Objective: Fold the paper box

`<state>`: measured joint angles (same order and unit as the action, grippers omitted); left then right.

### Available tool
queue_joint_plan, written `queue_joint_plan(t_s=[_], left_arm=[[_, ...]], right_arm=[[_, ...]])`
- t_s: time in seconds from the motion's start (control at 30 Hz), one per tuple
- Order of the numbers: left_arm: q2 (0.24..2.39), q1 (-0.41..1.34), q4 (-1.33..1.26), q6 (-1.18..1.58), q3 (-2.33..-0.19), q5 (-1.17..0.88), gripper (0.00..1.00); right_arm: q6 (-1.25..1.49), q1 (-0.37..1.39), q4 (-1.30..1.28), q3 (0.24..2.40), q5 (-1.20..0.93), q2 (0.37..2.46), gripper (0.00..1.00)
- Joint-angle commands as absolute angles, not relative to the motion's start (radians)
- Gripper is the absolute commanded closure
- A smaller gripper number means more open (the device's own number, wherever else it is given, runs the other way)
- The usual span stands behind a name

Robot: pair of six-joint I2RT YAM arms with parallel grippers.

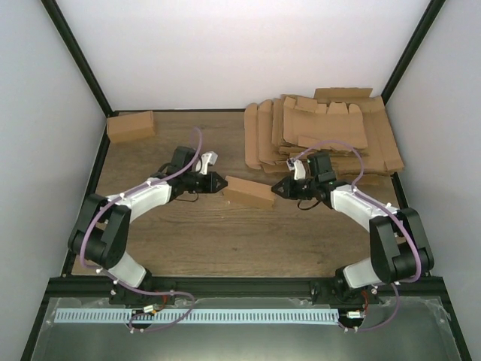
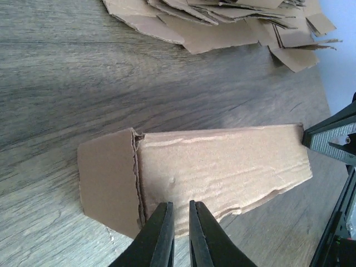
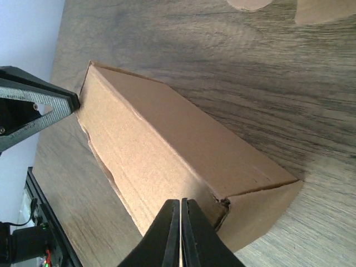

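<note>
A closed brown paper box (image 1: 249, 192) lies on the wooden table between both grippers. My left gripper (image 1: 223, 183) points at the box's left end. In the left wrist view its jaws (image 2: 181, 207) are almost shut, with a narrow empty gap, right against the box's long side (image 2: 222, 167) near the end flap. My right gripper (image 1: 275, 189) points at the box's right end. In the right wrist view it (image 3: 181, 203) is shut and empty, its tips at the box (image 3: 167, 144) near a torn corner seam.
A pile of flat cardboard blanks (image 1: 323, 131) lies at the back right, also in the left wrist view (image 2: 222, 22). A second folded box (image 1: 131, 125) sits at the back left corner. White walls enclose the table.
</note>
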<state>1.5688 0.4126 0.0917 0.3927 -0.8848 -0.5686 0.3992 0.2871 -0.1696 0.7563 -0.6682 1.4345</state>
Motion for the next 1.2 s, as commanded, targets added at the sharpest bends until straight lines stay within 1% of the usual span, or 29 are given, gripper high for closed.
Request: queue_joint_plan(t_s=[0.0,0.13,0.2,0.27,0.3,0.33,0.37,0.4,0.43,0.5,0.53,0.63,0.67,0.7,0.8,0.9,1.03,1.13,1.17], left_arm=[[1.594,0.429,0.198,0.351,-0.879,-0.549,0.90],[1.457,0.470,0.307,0.354,-0.842,-0.478,0.89],[1.374,0.486,0.343,0.372,-0.810,-0.462,0.87],[1.288,0.488,0.364,0.404,-0.773,-0.453,0.85],[1.246,0.489,0.373,0.419,-0.756,-0.441,0.83],[1.207,0.489,0.380,0.436,-0.742,-0.428,0.76],[1.176,0.488,0.381,0.454,-0.728,-0.414,0.68],[1.148,0.488,0.373,0.477,-0.709,-0.407,0.55],[1.130,0.487,0.352,0.498,-0.690,-0.408,0.45],[1.123,0.484,0.301,0.538,-0.652,-0.429,0.29],[1.133,0.482,0.275,0.551,-0.641,-0.446,0.26],[1.187,0.483,0.206,0.568,-0.622,-0.482,0.25],[1.204,0.483,0.185,0.569,-0.618,-0.489,0.25],[1.225,0.483,0.158,0.566,-0.616,-0.500,0.25],[1.276,0.483,0.133,0.550,-0.629,-0.518,0.26],[1.284,0.482,0.121,0.523,-0.639,-0.520,0.25],[1.272,0.467,0.123,0.505,-0.647,-0.527,0.17],[1.270,0.440,0.122,0.506,-0.638,-0.545,0.12],[1.271,0.433,0.119,0.508,-0.635,-0.552,0.08]], right_arm=[[0.384,0.340,-0.208,0.737,-0.631,1.444,0.97],[0.421,0.397,-0.236,0.641,-0.615,1.340,0.97],[0.443,0.419,-0.253,0.581,-0.607,1.251,0.96],[0.459,0.432,-0.270,0.525,-0.606,1.193,0.95],[0.464,0.435,-0.280,0.503,-0.606,1.173,0.94],[0.468,0.436,-0.292,0.487,-0.602,1.155,0.94],[0.477,0.437,-0.302,0.478,-0.599,1.138,0.93],[0.490,0.440,-0.300,0.474,-0.602,1.121,0.90],[0.503,0.438,-0.300,0.476,-0.603,1.102,0.85],[0.524,0.439,-0.306,0.495,-0.575,1.069,0.73],[0.531,0.438,-0.313,0.509,-0.552,1.057,0.69],[0.546,0.439,-0.325,0.548,-0.501,1.053,0.54],[0.547,0.439,-0.321,0.552,-0.495,1.061,0.51],[0.549,0.438,-0.313,0.554,-0.492,1.075,0.50],[0.559,0.438,-0.257,0.537,-0.514,1.130,0.49],[0.594,0.433,-0.174,0.506,-0.555,1.164,0.50],[0.677,0.396,-0.012,0.425,-0.665,1.185,0.52],[0.704,0.373,0.060,0.383,-0.708,1.215,0.53],[0.706,0.366,0.074,0.374,-0.721,1.229,0.53]])
